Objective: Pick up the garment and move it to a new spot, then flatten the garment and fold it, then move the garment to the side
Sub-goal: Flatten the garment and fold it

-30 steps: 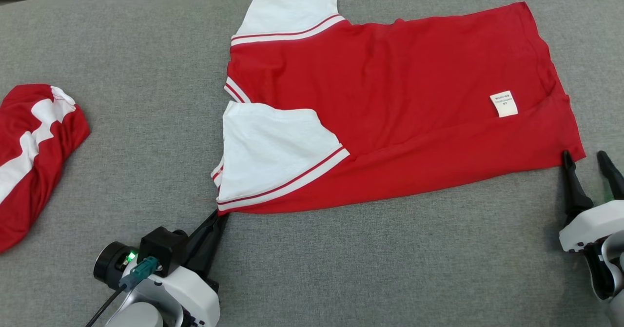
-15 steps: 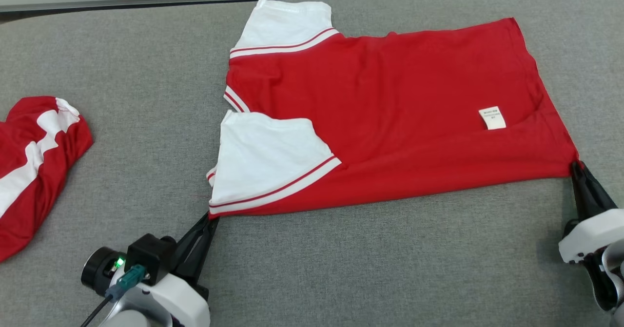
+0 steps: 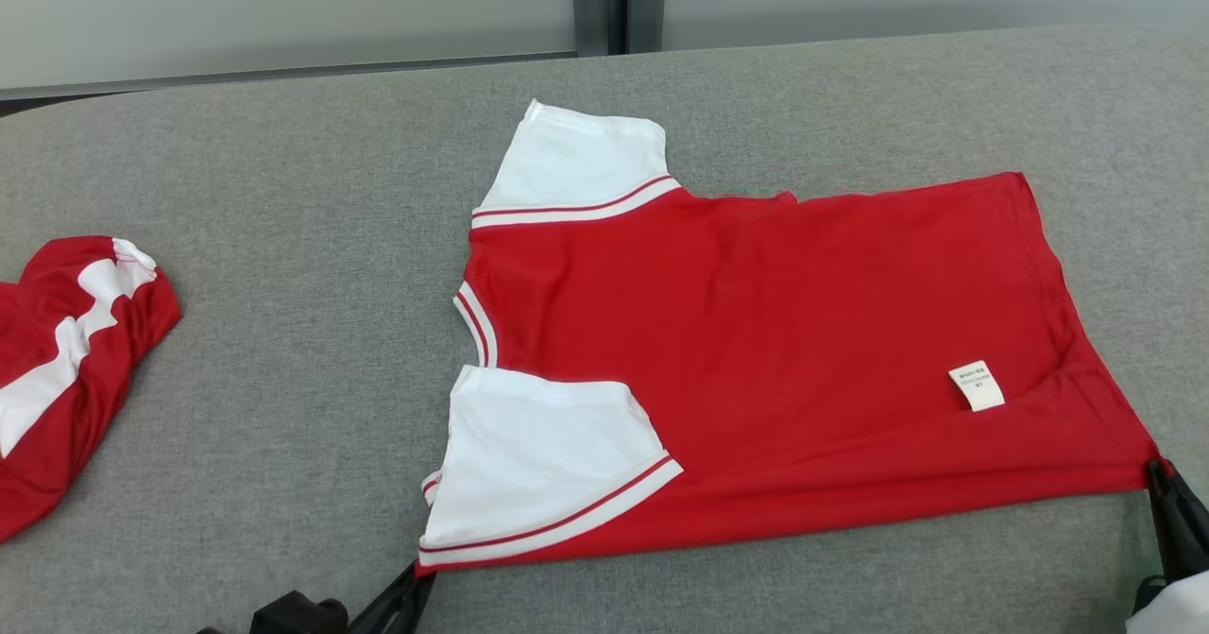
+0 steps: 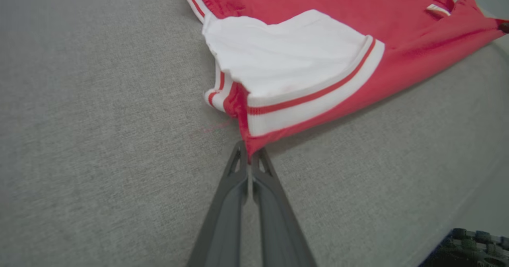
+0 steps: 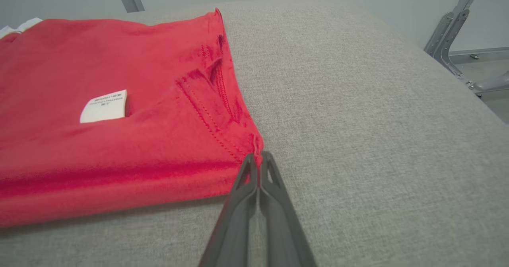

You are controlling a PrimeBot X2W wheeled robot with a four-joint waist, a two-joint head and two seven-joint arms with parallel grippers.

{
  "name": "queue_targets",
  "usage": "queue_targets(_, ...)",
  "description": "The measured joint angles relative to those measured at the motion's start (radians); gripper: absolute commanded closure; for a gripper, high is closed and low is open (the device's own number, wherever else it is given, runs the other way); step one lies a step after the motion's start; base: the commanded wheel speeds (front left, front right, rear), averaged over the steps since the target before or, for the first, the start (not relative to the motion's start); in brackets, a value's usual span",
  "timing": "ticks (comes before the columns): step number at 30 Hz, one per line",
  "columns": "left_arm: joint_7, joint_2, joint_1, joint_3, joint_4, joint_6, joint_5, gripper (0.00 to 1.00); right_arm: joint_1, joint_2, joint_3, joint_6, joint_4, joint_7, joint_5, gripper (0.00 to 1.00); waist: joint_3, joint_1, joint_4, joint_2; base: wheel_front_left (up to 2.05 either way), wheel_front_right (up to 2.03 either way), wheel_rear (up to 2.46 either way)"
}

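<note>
2 grippers: L gripper (image 4: 249,159) and R gripper (image 5: 258,157) each pinch a near corner of the 1 red garment (image 3: 774,332), flat on grey table (image 3: 283,237). Long axis runs L–R, collar end pointing L. White near sleeve (image 3: 538,454), then far sleeve (image 3: 581,157). Far L: 1 bunched red-white cloth (image 3: 66,360), prob. another shirt.

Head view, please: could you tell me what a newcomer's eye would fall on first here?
A red shirt with white sleeves lies spread across the middle and right of the grey table. The left gripper pinches its near sleeve-side corner and the right gripper its near hem corner, both shut on the cloth. A second red and white garment lies bunched at the table's far left.
</note>
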Motion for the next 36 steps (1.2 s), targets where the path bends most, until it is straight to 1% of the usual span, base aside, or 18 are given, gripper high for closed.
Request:
queue_targets(5,0.034,0.005,0.044,-0.002,-0.03,0.007,-0.05,1.0,0.041,0.016,-0.027,0.0,-0.029,0.003,-0.008,1.0,-0.01,0.0,-0.008,0.0,0.0,0.0,0.0)
queue_targets(6,0.041,0.004,0.048,-0.003,-0.028,0.006,-0.057,0.91,0.045,0.018,-0.035,0.0,-0.03,0.005,-0.011,0.84,-0.013,0.0,-0.01,0.0,0.0,0.0,0.0)
queue_targets(7,0.046,-0.001,0.051,-0.004,-0.027,0.004,-0.069,0.67,0.048,0.02,-0.041,0.0,-0.032,0.006,-0.016,0.63,-0.017,0.0,-0.011,0.0,0.0,0.0,0.0)
queue_targets(8,0.049,-0.009,0.052,-0.003,-0.024,0.001,-0.083,0.27,0.051,0.024,-0.045,0.0,-0.034,0.009,-0.024,0.2,-0.022,0.0,-0.012,0.0,0.0,0.0,0.0)
queue_targets(9,0.056,-0.017,0.053,-0.004,-0.021,-0.004,-0.096,0.0,0.056,0.03,-0.053,0.0,-0.038,0.009,-0.029,0.0,-0.027,0.0,-0.013,0.0,0.0,0.0,0.0)
queue_targets(14,0.094,-0.014,0.078,-0.008,-0.018,-0.02,-0.149,0.0,0.1,0.03,-0.091,0.0,-0.078,0.011,-0.057,0.0,-0.052,0.0,-0.017,0.0,0.0,0.0,0.0)
queue_targets(17,0.102,0.024,0.1,0.014,-0.059,-0.019,-0.171,0.0,0.135,0.018,-0.138,-0.001,-0.123,0.013,-0.078,0.0,-0.061,0.0,-0.022,0.0,0.0,0.0,0.0)
queue_targets(20,0.071,0.062,0.083,0.081,-0.135,0.007,-0.174,0.0,0.139,0.024,-0.174,-0.001,-0.175,0.013,-0.104,0.0,-0.058,0.0,-0.029,0.0,0.0,0.0,0.0)
queue_targets(22,0.077,0.082,0.026,0.113,-0.171,0.008,-0.168,0.0,0.138,0.042,-0.177,-0.001,-0.203,0.019,-0.116,0.0,-0.05,0.0,-0.027,0.0,0.0,0.0,0.0)
queue_targets(24,0.125,0.104,-0.079,0.126,-0.19,0.014,-0.129,0.0,0.134,0.059,-0.163,-0.001,-0.228,0.034,-0.136,0.0,-0.036,0.0,-0.026,0.0,0.0,0.0,0.0)
queue_targets(25,0.152,0.103,-0.144,0.132,-0.192,0.008,-0.119,0.0,0.126,0.065,-0.153,-0.001,-0.238,0.042,-0.141,0.0,-0.026,0.0,-0.026,0.0,0.0,0.0,0.0)
queue_targets(27,0.212,0.085,-0.284,0.13,-0.178,-0.02,-0.097,0.0,0.097,0.077,-0.137,-0.001,-0.259,0.055,-0.146,0.0,-0.004,0.0,-0.027,0.0,0.0,0.0,0.0)
queue_targets(30,0.302,0.03,-0.5,0.118,-0.087,-0.076,-0.084,0.0,0.051,0.08,-0.113,-0.001,-0.285,0.063,-0.16,0.0,0.04,0.0,-0.037,0.0,0.0,0.0,0.0)
queue_targets(31,0.326,0.004,-0.571,0.117,-0.043,-0.094,-0.088,0.0,0.032,0.081,-0.1,-0.001,-0.291,0.063,-0.162,0.0,0.057,0.0,-0.043,0.0,0.0,0.0,0.0)
queue_targets(32,0.388,-0.041,-0.702,0.103,0.053,-0.143,-0.097,0.0,-0.007,0.082,-0.077,-0.001,-0.302,0.063,-0.163,0.0,0.094,0.0,-0.057,0.0,0.0,0.0,0.0)
queue_targets(33,0.42,-0.059,-0.763,0.092,0.102,-0.168,-0.099,0.0,-0.028,0.088,-0.064,-0.001,-0.308,0.063,-0.155,0.0,0.114,0.0,-0.065,0.0,0.0,0.0,0.0)
queue_targets(34,0.453,-0.068,-0.82,0.081,0.155,-0.193,-0.097,0.0,-0.048,0.094,-0.049,-0.001,-0.313,0.061,-0.145,0.0,0.133,0.0,-0.075,0.0,0.0,0.0,0.0)
queue_targets(36,0.515,-0.075,-0.924,0.066,0.255,-0.225,-0.084,0.0,-0.091,0.106,-0.007,0.0,-0.319,0.058,-0.126,0.0,0.17,0.0,-0.1,0.0,0.0,0.0,0.0)
